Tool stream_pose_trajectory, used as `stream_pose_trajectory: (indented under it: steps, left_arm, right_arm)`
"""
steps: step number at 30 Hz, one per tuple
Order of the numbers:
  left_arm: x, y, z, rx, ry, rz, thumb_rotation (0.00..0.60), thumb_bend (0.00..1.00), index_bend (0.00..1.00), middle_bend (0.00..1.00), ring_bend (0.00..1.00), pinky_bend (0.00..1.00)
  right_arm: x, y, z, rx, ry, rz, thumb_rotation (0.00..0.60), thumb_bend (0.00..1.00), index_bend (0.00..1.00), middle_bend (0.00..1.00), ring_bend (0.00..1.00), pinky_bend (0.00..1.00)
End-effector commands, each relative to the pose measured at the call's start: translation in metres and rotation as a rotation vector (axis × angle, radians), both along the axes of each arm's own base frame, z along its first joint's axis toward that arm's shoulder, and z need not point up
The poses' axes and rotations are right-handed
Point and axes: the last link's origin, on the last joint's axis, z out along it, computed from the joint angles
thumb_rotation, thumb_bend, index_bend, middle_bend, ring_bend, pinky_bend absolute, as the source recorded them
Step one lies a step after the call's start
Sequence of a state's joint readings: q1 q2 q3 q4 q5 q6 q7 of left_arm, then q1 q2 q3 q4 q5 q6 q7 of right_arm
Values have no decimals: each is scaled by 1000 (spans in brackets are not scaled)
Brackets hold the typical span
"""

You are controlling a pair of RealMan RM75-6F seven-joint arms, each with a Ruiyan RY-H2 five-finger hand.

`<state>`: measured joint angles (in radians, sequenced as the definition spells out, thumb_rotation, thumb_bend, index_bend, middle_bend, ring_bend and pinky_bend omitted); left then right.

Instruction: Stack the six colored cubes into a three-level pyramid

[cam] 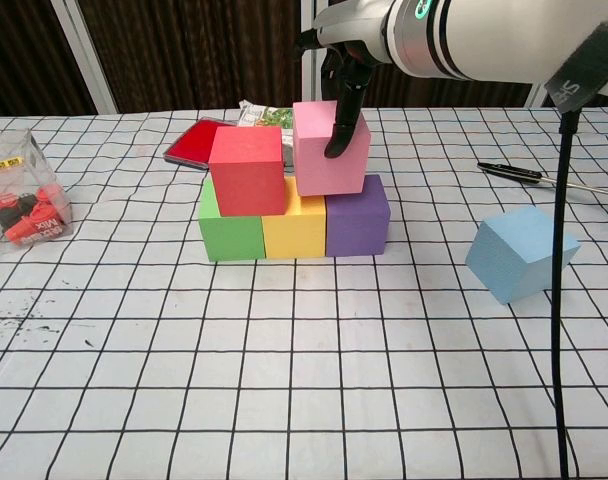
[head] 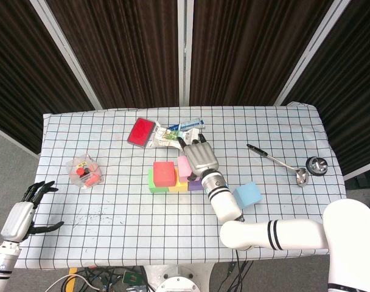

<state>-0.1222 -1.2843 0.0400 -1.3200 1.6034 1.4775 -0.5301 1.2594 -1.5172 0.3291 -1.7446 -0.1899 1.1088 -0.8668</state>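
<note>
Right hand (head: 199,157) gripping a pink cube (head: 184,168) just above a row of cubes on the checked worktop (head: 112,210).
Seen from above: red cube (head: 164,173) on the green cube (head: 151,180), with yellow cube (head: 181,184) and purple cube (head: 196,183) alongside; blue cube (head: 248,194) lying apart to the right. Left hand (head: 19,219) off the worktop's near-left corner, fingers apart, holding nothing. Red pad (head: 141,131) and snack packets (head: 170,136) behind, spoon (head: 279,162) at right.

You won't find much to read here: the clear plastic box of red and black bits (cam: 24,200) carries a small yellow label with dark marks too tiny to read.
</note>
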Motion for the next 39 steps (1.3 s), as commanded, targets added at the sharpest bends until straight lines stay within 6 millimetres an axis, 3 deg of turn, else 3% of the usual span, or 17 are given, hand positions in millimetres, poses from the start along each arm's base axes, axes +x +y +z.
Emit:
stream_pose_trajectory:
  steps: [1, 16, 39]
  left_arm:
    - [0, 0, -1, -1, -1, -1, 600, 0, 100, 215, 48, 45]
    - [-1, 0, 0, 0, -2, 1, 600, 0, 100, 215, 48, 45]
    - [-6, -1, -1, -5, -3, 17, 600, 0, 100, 215, 48, 46]
  right_arm:
    - [-1, 2, -1, 5, 7, 1, 600, 70, 0, 584, 190, 0]
    - [-4, 5, -11, 24, 15, -8, 600, 70, 0, 558, 190, 0]
    - [-2, 2, -16, 40, -4, -17, 600, 45, 0, 309, 126, 0]
